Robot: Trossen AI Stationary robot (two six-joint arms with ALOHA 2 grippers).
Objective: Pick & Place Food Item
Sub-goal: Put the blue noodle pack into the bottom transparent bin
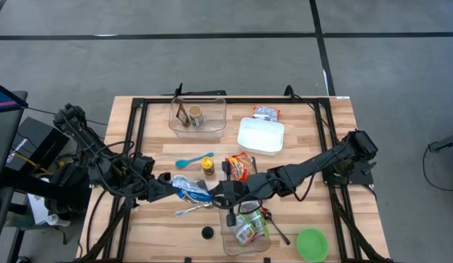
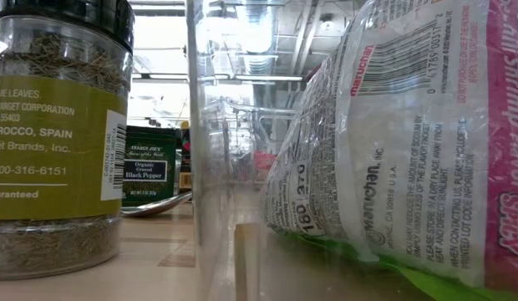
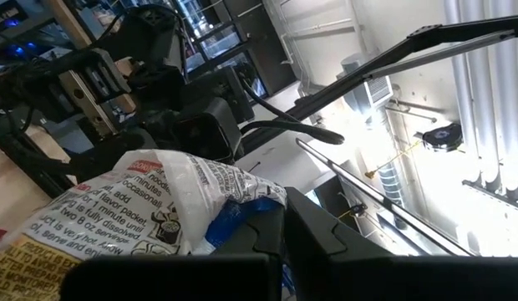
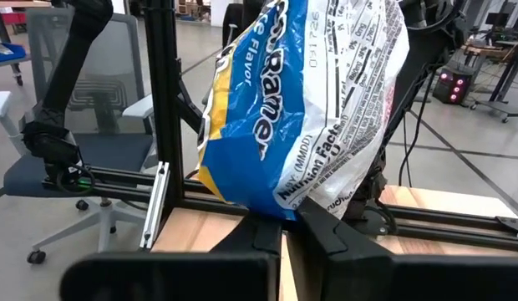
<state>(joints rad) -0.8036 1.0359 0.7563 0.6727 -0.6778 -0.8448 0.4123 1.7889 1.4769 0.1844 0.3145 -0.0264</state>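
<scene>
Crinkled plastic ramen packet (image 1: 191, 191)

Blue-white ramen packet (image 1: 191, 190), crumpled, held mid-table

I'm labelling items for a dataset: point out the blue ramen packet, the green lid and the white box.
blue ramen packet (image 4: 267, 125), right wrist view, printed blue front.
green lid (image 1: 312, 245), high view, its centre.
white box (image 1: 260, 136), high view, top face.

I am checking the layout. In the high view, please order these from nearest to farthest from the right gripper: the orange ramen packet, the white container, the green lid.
From the right gripper, at the table's middle:
1. orange ramen packet, just behind it.
2. white container, farther back.
3. green lid, front right corner.
</scene>
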